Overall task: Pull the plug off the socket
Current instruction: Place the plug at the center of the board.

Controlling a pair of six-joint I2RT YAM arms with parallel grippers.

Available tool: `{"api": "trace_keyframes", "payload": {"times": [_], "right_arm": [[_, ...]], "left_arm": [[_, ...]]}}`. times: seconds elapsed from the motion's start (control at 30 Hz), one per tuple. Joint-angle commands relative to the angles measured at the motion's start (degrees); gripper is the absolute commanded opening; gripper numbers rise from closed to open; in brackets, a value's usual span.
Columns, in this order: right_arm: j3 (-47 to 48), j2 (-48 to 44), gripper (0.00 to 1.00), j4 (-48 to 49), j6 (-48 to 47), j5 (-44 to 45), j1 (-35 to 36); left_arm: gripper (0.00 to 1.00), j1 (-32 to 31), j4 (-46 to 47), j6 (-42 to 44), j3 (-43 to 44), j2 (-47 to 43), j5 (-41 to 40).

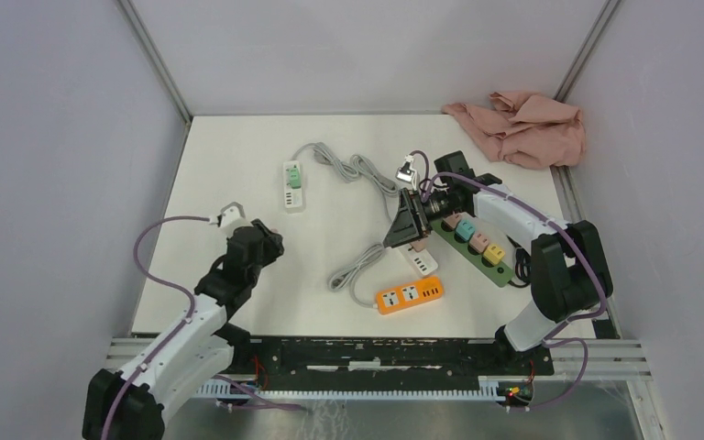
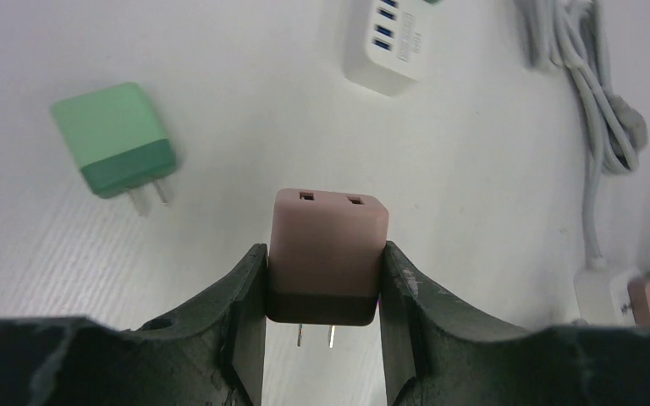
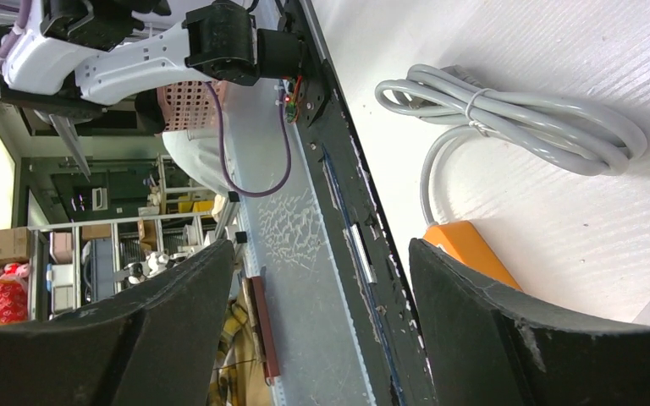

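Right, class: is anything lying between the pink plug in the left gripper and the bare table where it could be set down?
Nothing visible does. The left gripper clamps the pink plug over bare table; the green plug lies apart to one side, the white USB strip farther off.
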Motion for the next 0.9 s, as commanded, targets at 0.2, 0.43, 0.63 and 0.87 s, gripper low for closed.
{"api": "trace_keyframes", "payload": {"times": [0.2, 0.43, 0.63, 0.87], "right_arm": [[2.7, -1.7, 0.81, -0.6, -2.0, -1.2, -0.3], [2.9, -1.6, 0.81, -1.0, -2.3, -1.4, -0.3], [3.2, -1.6, 0.81, -1.7, -2.9, -1.5, -0.3], [3.6, -1.7, 0.81, -2.8, -3.8, -1.4, -0.4]], "left_arm": [[0.07, 15.7, 8.6, -9.6, -5.7, 2.9, 5.7], [0.17, 17.1, 4.7, -17.1, -6.8, 5.2, -1.0], [0.49, 17.1, -0.4, -21.6, -5.8, 4.9, -4.9], [0.75, 17.0, -4.9, -23.5, -4.2, 3.0, -4.3]]}}
